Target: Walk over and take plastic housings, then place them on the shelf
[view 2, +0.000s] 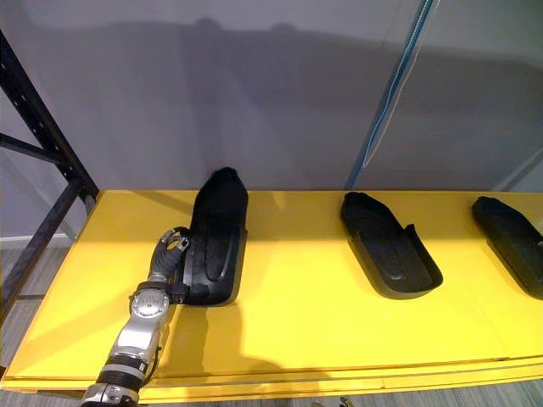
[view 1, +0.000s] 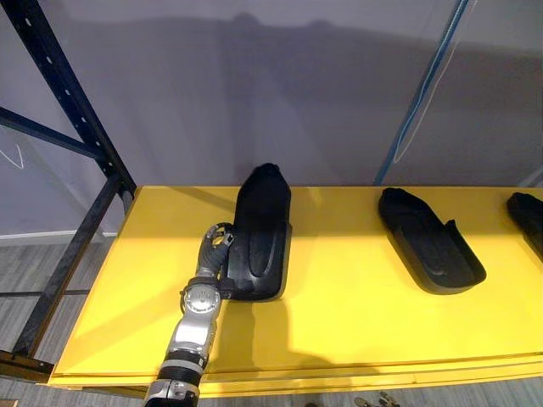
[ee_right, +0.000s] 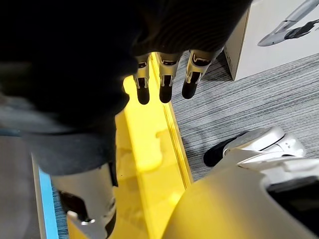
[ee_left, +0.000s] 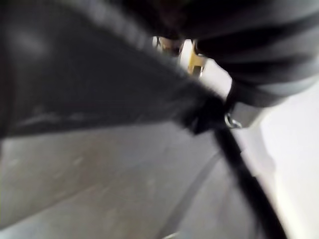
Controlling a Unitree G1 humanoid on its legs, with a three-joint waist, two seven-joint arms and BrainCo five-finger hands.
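As left hand (view 1: 215,248) opens beside housing (view 1: 264,222), shelf (view 1: 339,326) open rightward.

the shelf (view 1: 356,331) has a smooth yellow top with a soft sheen. the housings are black moulded plastic: the left housing (view 1: 265,229) is semi-matt with faint highlights on its ridges, while the middle housing (view 1: 428,246) and right housing (view 1: 528,212) look duller. the rack upright (view 1: 78,110) at far left is dark painted metal with punched holes. the wall (view 1: 254,85) is flat matt grey. the left hand (view 1: 216,246) shows silvery metal. the right hand (ee_right: 166,82) has silver fingers with dark matt tips under a ribbed cover. the floor (ee_right: 279,94) is grey and streaked like wood grain.
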